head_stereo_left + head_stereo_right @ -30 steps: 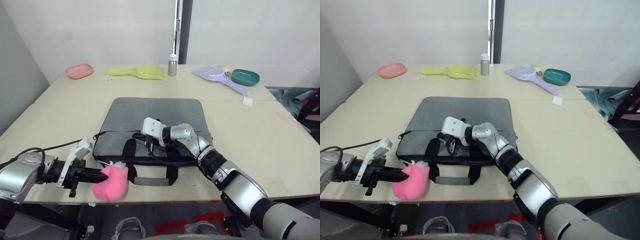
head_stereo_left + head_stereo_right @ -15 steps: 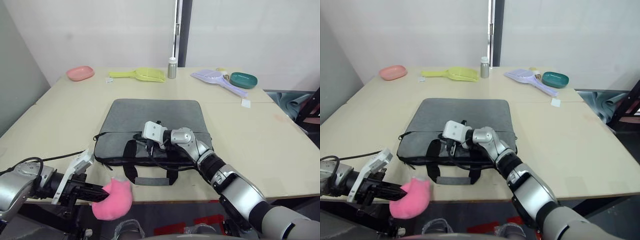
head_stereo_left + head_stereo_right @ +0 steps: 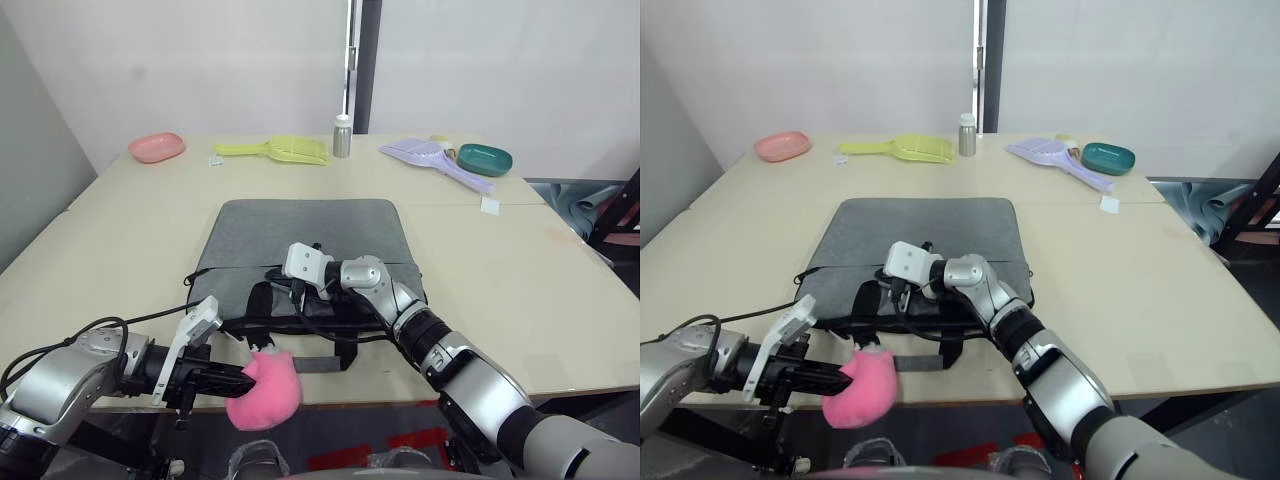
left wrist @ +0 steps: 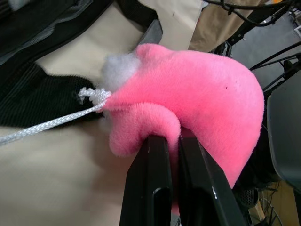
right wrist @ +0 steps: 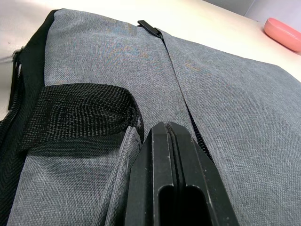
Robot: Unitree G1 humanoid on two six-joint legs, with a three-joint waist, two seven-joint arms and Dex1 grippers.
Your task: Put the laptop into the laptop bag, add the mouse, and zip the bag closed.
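Along the far edge of the pale wooden desk [image 3: 120, 230] lay a pink oval dish [image 3: 157, 146] at the left, then a yellow-green scoop [image 3: 276, 150] with its handle pointing toward the dish, and just beside the scoop's bowl an upright small grey bottle with a white cap [image 3: 342, 135]. Further right a lilac scoop [image 3: 436, 158] lay at a slant, its handle running toward the near right, with a dark teal dish [image 3: 485, 158] just beside it. A small white tag [image 3: 490, 204] sat nearer on the right, another [image 3: 216, 160] by the yellow-green scoop's handle.
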